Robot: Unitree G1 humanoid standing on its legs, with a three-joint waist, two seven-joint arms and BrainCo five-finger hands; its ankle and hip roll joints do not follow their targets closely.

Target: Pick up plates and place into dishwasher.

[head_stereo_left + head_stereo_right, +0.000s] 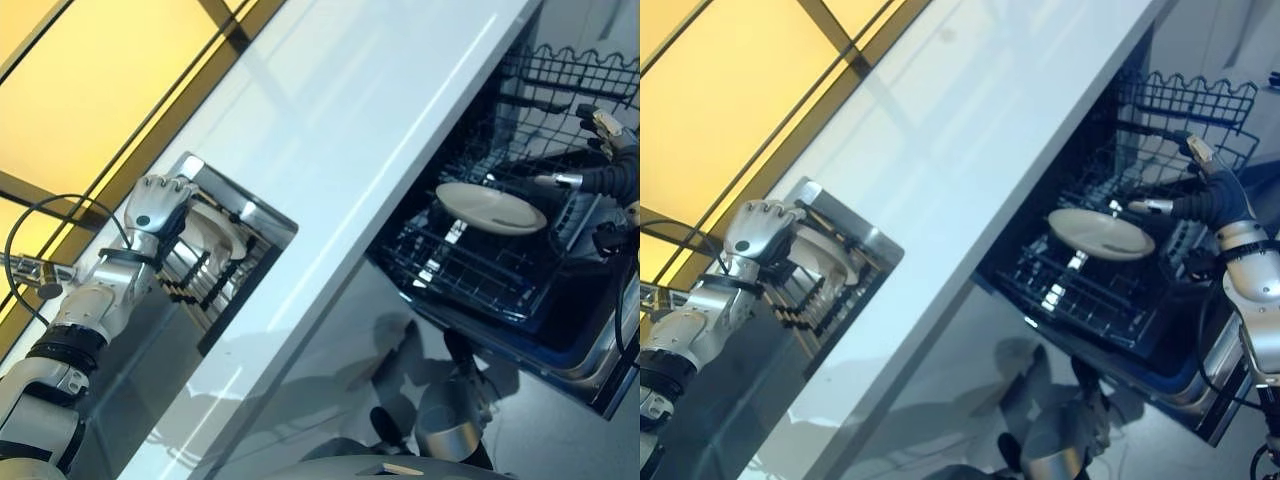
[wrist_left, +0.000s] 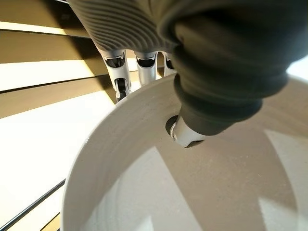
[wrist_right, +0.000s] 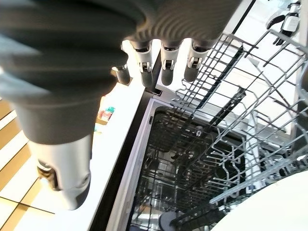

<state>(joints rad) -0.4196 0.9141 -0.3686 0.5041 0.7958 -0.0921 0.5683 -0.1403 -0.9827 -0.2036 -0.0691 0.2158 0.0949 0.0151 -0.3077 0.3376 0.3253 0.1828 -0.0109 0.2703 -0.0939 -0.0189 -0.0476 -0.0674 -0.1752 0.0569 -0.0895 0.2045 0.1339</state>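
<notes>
The left robot hand [image 1: 158, 205] reaches over a metal dish rack [image 1: 222, 262] sunk at the left of a long, smooth white table [image 1: 340, 150], and its silver fingers curl over the rim of a pale plate [image 2: 144, 192] standing on edge between the rack's dark prongs. In the left wrist view the thumb presses the plate's matte, faintly speckled inner face while the fingers [image 2: 119, 77] hook down behind its rounded rim, so the hand is clamped on that plate. The rack has a shiny steel frame with square corners. To the right, below the table's edge, an open dishwasher [image 1: 560, 340] shows a pulled-out lower basket [image 1: 470, 270] of dark coated wire in a grid, with rows of upright tines. A round, shallow cream plate in the basket [image 1: 490, 207] stands tilted in the wires, its glazed surface smooth and plain. The right robot hand [image 1: 1200, 200] hovers just beside that plate's right rim, fingers straight and spread, holding nothing; the right wrist view shows its dark-tipped fingers [image 3: 144, 67] apart above the wire basket. A second wire basket [image 1: 1185, 100] with a scalloped top edge sits farther back. Beyond the table on the left stands a yellow wall [image 1: 90, 90] crossed by dark bands.
</notes>
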